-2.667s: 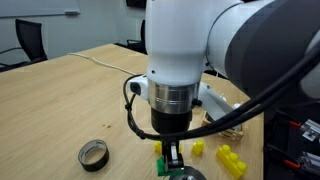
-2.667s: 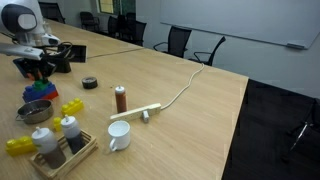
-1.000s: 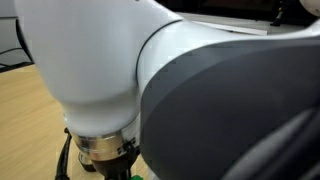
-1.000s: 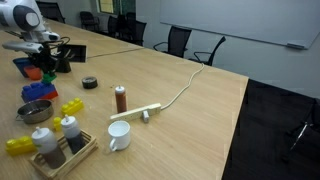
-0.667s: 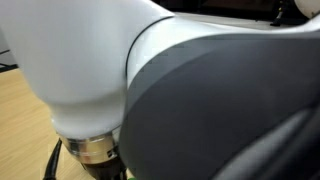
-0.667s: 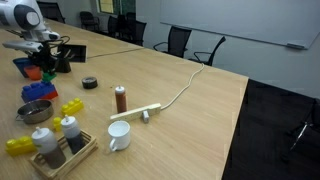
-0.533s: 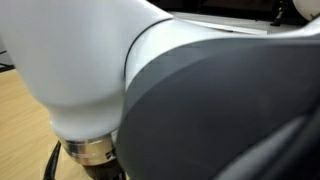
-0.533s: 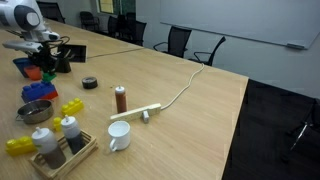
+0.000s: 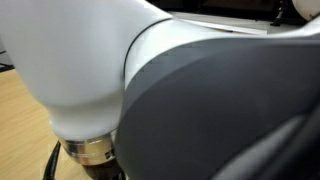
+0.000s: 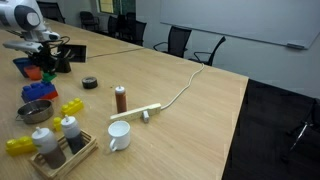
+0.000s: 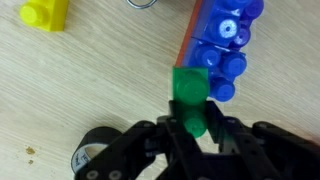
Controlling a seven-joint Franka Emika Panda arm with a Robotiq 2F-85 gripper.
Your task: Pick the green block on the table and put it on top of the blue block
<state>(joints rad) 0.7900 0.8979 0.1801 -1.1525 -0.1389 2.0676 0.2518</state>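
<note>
In the wrist view my gripper [image 11: 190,128] is shut on the green block [image 11: 188,98], a small studded brick held between the two fingers. The green block's far end is right beside the near edge of the blue block [image 11: 226,45], which has round studs and an orange-red piece along its left side. I cannot tell whether they touch. The table [image 11: 90,80] is light wood grain. In an exterior view the arm fills the picture and hides both blocks. In an exterior view the gripper [image 10: 41,67] is low over the table's far left.
A yellow brick [image 11: 45,12] lies at top left in the wrist view, and a black tape roll [image 11: 92,160] is beside the left finger. An exterior view shows the tape roll [image 10: 90,83], yellow bricks [image 10: 72,106], a blue bowl [image 10: 38,92], a brown bottle [image 10: 121,98] and a white mug [image 10: 119,135].
Since 2.7 s ago the arm has swung close to one exterior camera with the green block and now fills that view. Over the last half second nothing visibly moves.
</note>
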